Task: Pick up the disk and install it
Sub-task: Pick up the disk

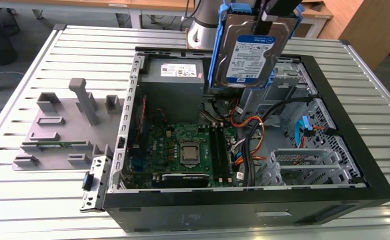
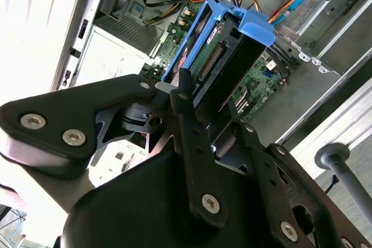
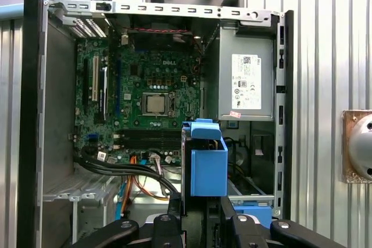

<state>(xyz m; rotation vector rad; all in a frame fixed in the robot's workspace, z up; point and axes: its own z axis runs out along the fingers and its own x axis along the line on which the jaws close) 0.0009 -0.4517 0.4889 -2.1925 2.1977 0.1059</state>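
The disk, a silver hard drive with a white-and-blue label in a blue carrier bracket, hangs upright above the back of the open computer case. My gripper is shut on its upper end. In the second wrist view the black fingers clamp the disk from both sides, and the motherboard lies beyond it. In the first wrist view the disk's blue bracket sticks out from the gripper, over the cables beside the power supply.
Inside the case are a grey power-supply box, the green motherboard, orange and black cables, a metal drive cage and a lone blue latch. A grey fixture stands on the slatted table at the exterior view's left.
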